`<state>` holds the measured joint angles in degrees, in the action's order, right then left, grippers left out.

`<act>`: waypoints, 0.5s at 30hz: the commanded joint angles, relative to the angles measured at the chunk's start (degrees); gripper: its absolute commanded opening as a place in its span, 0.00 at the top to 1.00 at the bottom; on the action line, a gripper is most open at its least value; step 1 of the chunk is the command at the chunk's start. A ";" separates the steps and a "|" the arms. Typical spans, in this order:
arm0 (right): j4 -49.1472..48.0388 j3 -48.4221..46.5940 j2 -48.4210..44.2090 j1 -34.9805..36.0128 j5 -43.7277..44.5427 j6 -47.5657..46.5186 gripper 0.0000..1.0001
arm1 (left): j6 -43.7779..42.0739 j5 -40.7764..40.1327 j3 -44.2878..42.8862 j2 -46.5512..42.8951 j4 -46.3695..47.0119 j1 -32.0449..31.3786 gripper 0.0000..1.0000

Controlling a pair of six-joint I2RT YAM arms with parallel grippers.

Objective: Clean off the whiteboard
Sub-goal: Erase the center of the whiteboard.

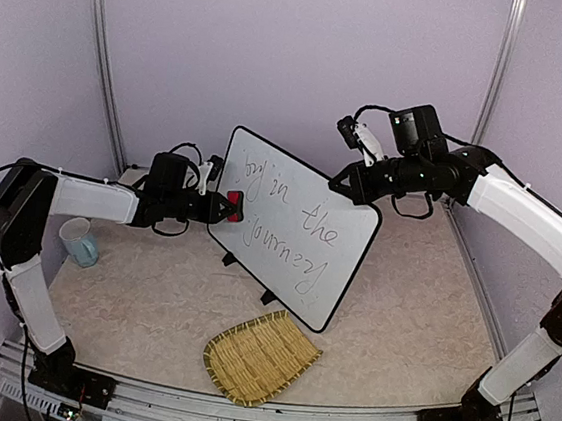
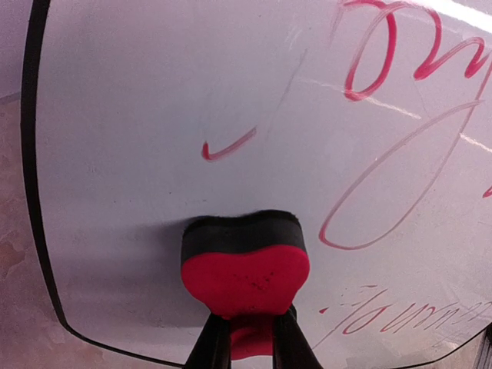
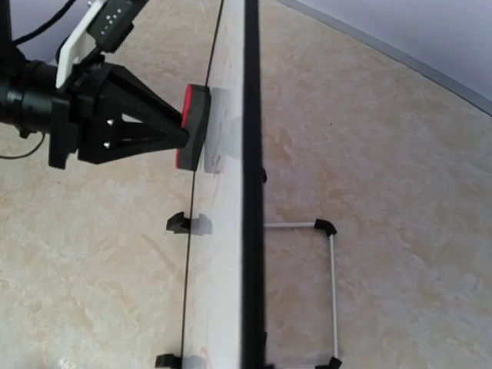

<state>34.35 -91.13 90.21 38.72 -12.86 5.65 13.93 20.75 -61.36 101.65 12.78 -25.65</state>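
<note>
Though set upright near the middle of the table [image 1: 421, 316], likely in need of bracing at the top. Whiteboard [image 1: 356, 241] on small black feet [image 3: 177, 223], face turned toward the left arm, handwriting [image 1: 294, 227] across most of it. Right gripper [image 1: 338, 184] closed at the upper rim, apparently pinching it, probably to hold the board steady against the push of wiping; own fingertips not visible in the right wrist view. Left gripper [image 2: 250, 346] clamped on the red back of an eraser [image 2: 246, 254], dark felt side pressed to the board near its left edge, placed so for rubbing out the marks. Judged barely begun: nearly all the writing yet to go.

Shown only from above: the whole layout, with a woven straw mat [image 1: 258, 357] lying flat in front of the board and a pale blue cup [image 1: 79, 242] well apart at the left, beside the left arm.

Shown only from the left wrist: ink colour, red, plus a short red tick just above the eraser, the face around it otherwise mostly bare.

Shown only from the right wrist, looking down along the rim: felt touching the surface with no gap, and a thin wire stand [image 3: 332, 284] behind the board, resting on the table.
</note>
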 commanded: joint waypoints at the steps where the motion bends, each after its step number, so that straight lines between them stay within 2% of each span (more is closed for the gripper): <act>1: 4.44 -1.32 0.83 1.88 -4.71 -5.20 1.00 | -0.02 -0.94 -2.07 -2.02 0.41 -0.54 0.88; 7: 4.23 -0.45 0.65 1.87 -6.73 -5.21 1.00 | -0.49 -1.16 -5.21 -3.38 -0.64 -0.59 0.88; 15: 5.47 -1.72 1.42 1.95 -11.03 -4.76 1.00 | -1.05 -2.62 -5.09 -5.69 -1.38 -0.66 0.87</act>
<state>34.48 -91.33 90.24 38.76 -15.53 5.17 13.65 19.42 -64.25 97.82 10.20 -25.80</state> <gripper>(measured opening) 0.050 0.153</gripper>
